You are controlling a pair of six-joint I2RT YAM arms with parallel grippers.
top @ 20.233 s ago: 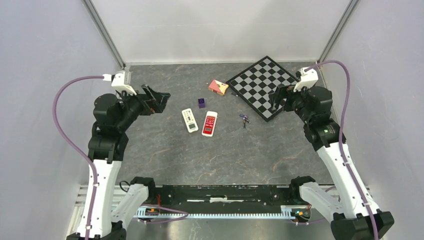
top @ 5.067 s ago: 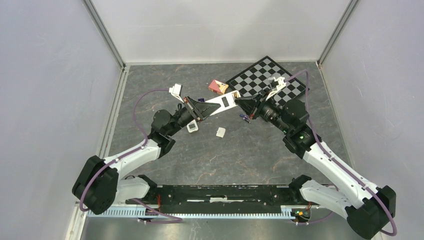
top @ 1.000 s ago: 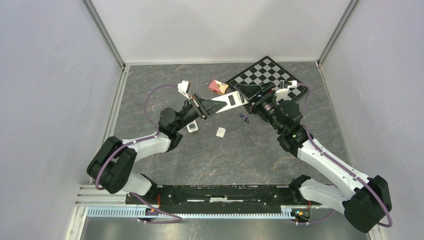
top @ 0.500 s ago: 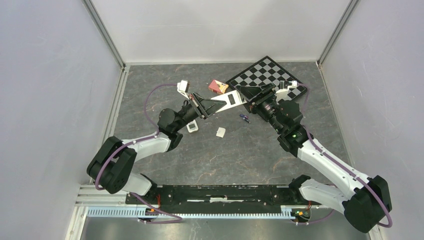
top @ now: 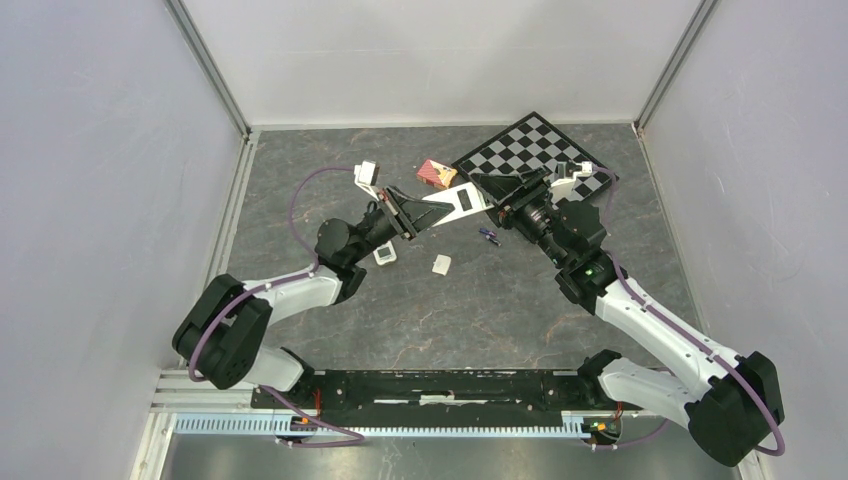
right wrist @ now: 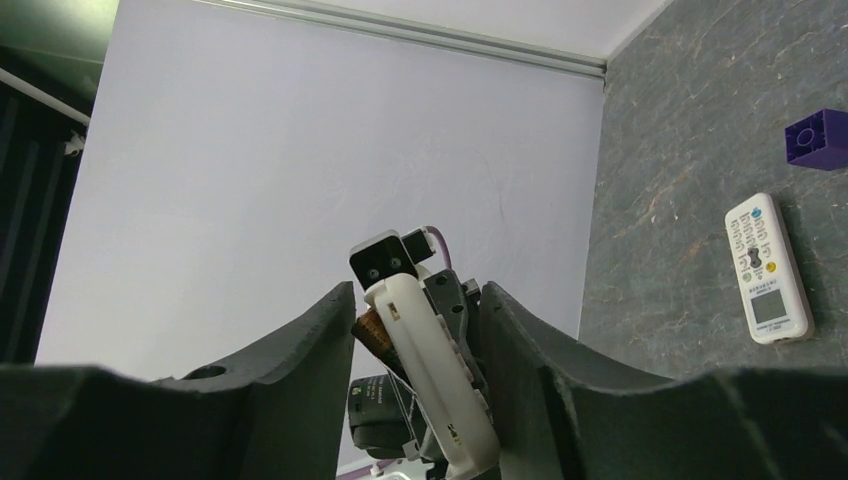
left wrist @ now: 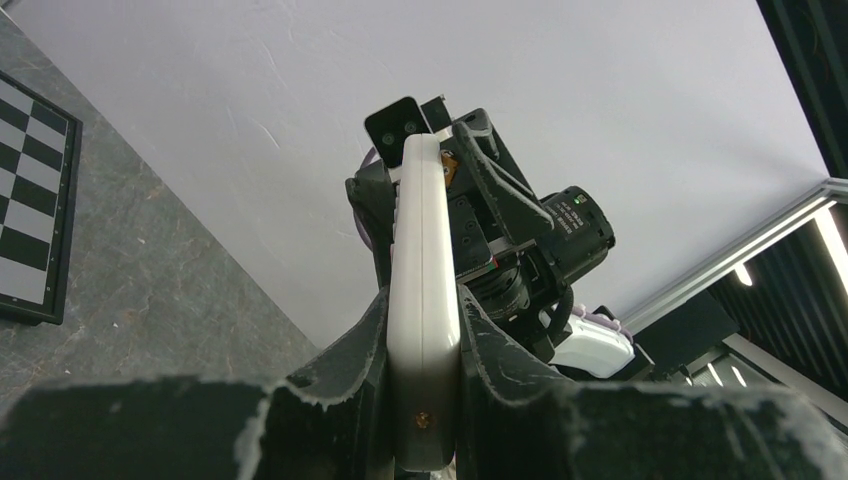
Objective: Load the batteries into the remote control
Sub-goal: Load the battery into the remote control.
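Top external view: both arms reach toward the middle of a dark stone-patterned tabletop (top: 450,320) and meet at the remote control (top: 452,205). It hangs in the air between them, back upward, with a dark open battery bay showing. The left pincer (top: 412,216) pinches the remote's left end. The left wrist view shows the remote (left wrist: 423,290) edge-on, squeezed tight between the two fingers (left wrist: 362,348).

The right pincer (top: 493,196) sits around the other end. In the right wrist view its fingers (right wrist: 310,350) flank the remote (right wrist: 440,375) with a gap on one side, so I cannot tell whether it grips.

The batteries (top: 488,236) lie on the tabletop near the raised remote's right end, close to the chessboard (top: 540,150). A small white piece (top: 441,264) lies a little apart from them. A white remote (top: 385,255) lies beside the left arm, and a red box (top: 436,173) sits farther back. A purple block (right wrist: 818,138) shows in the right wrist view.
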